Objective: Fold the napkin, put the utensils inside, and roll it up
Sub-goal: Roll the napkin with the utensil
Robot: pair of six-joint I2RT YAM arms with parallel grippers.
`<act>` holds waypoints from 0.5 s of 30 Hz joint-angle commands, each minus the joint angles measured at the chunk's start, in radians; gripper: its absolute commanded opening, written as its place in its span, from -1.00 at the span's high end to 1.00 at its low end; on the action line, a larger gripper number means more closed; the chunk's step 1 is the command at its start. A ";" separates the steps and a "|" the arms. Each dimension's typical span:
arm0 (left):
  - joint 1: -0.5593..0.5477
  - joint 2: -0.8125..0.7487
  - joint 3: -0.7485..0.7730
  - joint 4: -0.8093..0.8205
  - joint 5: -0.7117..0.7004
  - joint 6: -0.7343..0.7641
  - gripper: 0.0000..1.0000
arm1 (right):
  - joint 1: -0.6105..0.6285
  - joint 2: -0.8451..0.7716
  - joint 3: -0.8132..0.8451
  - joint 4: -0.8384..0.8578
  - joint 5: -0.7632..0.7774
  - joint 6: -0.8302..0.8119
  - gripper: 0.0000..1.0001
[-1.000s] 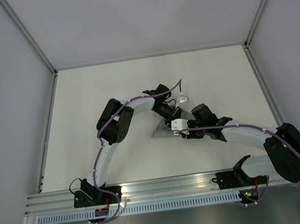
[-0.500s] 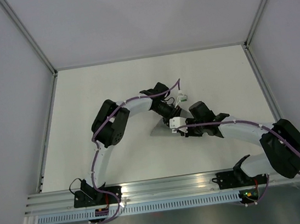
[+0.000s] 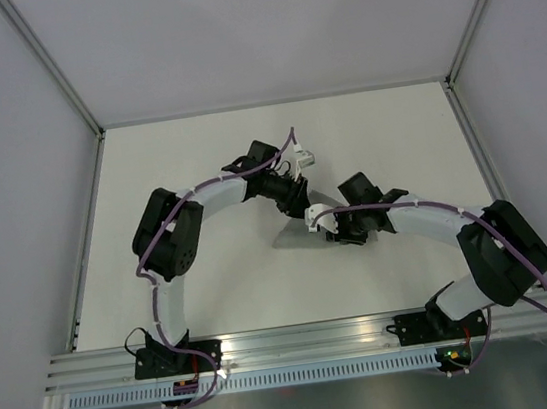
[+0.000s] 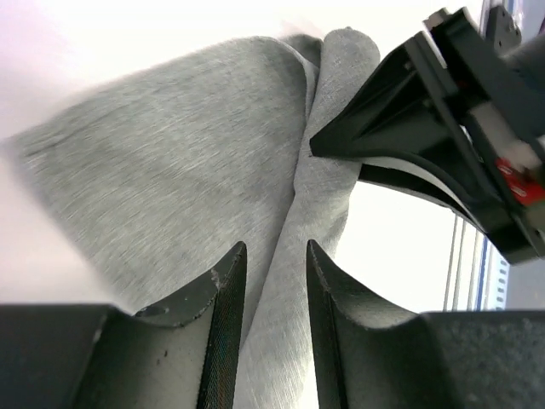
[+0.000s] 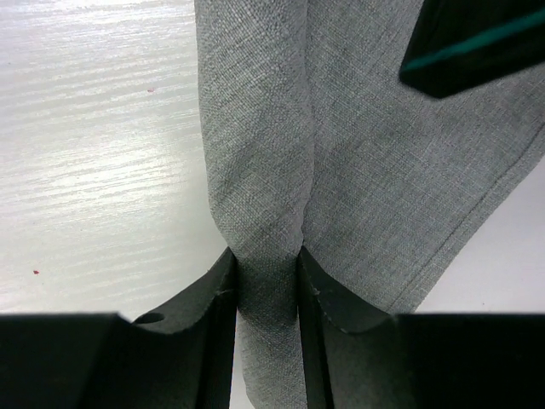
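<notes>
Grey napkin (image 5: 255,128) roll, long axis running through the right jaws only: right gripper (image 5: 266,264) pinches it; left gripper (image 4: 274,256) is empty, part open, raised clear of it.

**Top view:** a fixed camera above and behind the arm bases (image 3: 173,361) faces down from afar over the whole table (image 3: 396,138), with the near edge at the bottom.

**Left wrist view:** very close and low, it faces along the left gripper (image 4: 271,256) and across the napkin (image 4: 170,170) toward the right gripper (image 4: 341,158).

**Right wrist view:** equally close, it faces down past its own fingers (image 5: 217,290) onto the cloth and the table beside it.

**Shared:** all three views take in the napkin at the table's middle — a small patch from above, frame-filling at either wrist.
</notes>
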 commanded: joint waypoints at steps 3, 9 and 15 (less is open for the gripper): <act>0.037 -0.181 -0.146 0.288 -0.115 -0.142 0.21 | -0.053 0.093 0.087 -0.182 -0.115 -0.036 0.67; 0.043 -0.376 -0.377 0.546 -0.270 -0.261 0.21 | -0.121 0.225 0.217 -0.342 -0.195 -0.096 0.67; -0.032 -0.541 -0.609 0.790 -0.469 -0.239 0.20 | -0.177 0.404 0.386 -0.513 -0.284 -0.179 0.67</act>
